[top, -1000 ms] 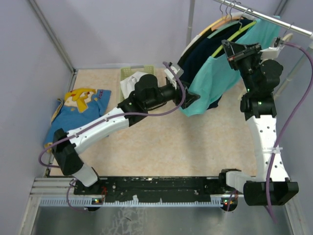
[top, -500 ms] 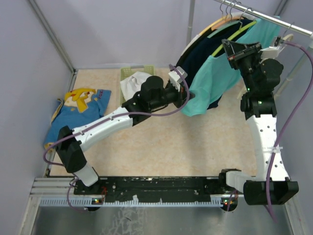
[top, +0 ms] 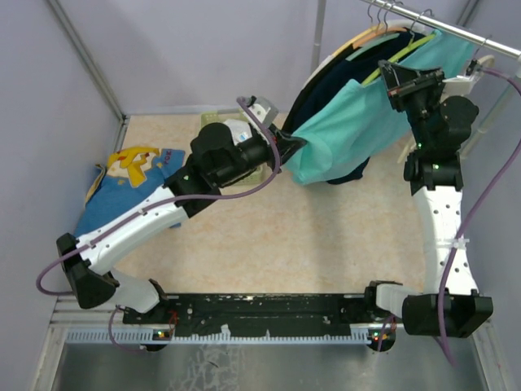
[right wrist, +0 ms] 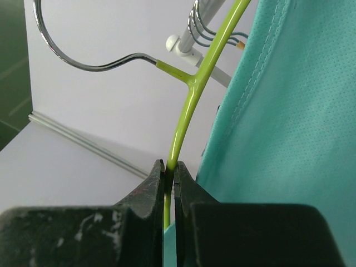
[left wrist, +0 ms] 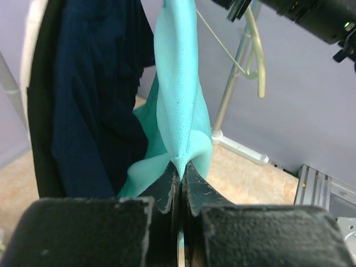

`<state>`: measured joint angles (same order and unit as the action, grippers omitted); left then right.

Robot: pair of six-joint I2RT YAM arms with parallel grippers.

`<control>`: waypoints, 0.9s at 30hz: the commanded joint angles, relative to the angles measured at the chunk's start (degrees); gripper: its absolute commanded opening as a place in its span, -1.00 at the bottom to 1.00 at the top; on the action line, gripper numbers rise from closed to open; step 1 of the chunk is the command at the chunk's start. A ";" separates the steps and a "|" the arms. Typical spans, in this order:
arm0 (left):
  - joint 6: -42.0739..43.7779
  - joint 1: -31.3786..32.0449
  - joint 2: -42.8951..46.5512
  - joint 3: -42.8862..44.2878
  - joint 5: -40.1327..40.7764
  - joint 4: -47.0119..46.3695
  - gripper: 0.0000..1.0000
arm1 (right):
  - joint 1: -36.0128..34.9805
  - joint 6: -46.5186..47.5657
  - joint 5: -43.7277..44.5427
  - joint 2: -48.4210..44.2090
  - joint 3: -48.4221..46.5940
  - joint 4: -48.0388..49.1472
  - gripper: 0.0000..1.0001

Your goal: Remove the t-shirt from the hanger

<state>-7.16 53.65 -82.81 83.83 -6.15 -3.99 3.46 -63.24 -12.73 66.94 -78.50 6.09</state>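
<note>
T-shirt (top: 350, 130): teal, fine-pored mesh knit, hung at the rail (top: 456, 31), upper right, with its lower edge drawn leftward into a taut fold. Hanger (right wrist: 189, 105): thin lime-green rod with a chrome hook. Navy garment (left wrist: 89, 100): matte, hung just beside. Left gripper (left wrist: 179, 177): arm stretched diagonally over the speckled beige table (top: 326, 236), jaws closed on the shirt's edge. Right gripper (right wrist: 168, 172): arm reared upright, jaws pinched on the hanger rod.

White plastic links (top: 134, 226) and chunky black joints (top: 216, 155) behind the left gripper (left wrist: 181, 175), same behind the right gripper (right wrist: 168, 169), purple cables (top: 241, 191) trailing back, tiny green lights (top: 434, 167), scuffed matte-black fingers (right wrist: 149, 186)
</note>
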 commanded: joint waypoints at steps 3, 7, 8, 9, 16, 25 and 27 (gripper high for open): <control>2.84 0.34 3.78 0.55 2.83 -0.95 -1.00 | 1.25 0.58 0.40 -0.07 -2.05 9.89 -1.00; 3.40 0.32 6.15 -1.43 4.63 -1.36 -1.00 | 1.93 0.02 0.59 -0.22 -1.70 10.14 -1.00; 3.38 0.32 7.27 -2.60 5.11 -1.61 -1.00 | 2.02 -0.10 0.58 -0.23 -1.61 10.26 -1.00; 3.38 0.32 8.29 -3.61 5.89 -1.94 -1.00 | 2.23 -0.41 0.57 -0.21 -1.57 10.45 -1.00; 2.39 0.36 16.50 -13.47 10.84 -4.02 -1.00 | 2.79 -1.51 0.26 0.50 -1.89 11.49 -1.00; 1.25 0.32 19.98 -17.54 12.38 -3.48 -1.00 | 2.78 -2.42 -0.28 1.11 -2.59 12.47 -1.00; 1.39 0.36 19.12 -17.45 11.26 -3.32 -1.00 | 2.81 -3.08 -0.63 1.44 -2.84 13.14 -1.00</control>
<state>-5.45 53.67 -64.62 66.70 4.69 -5.65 5.10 -67.00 -15.68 68.45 -78.41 9.87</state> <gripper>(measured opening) 0.007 0.031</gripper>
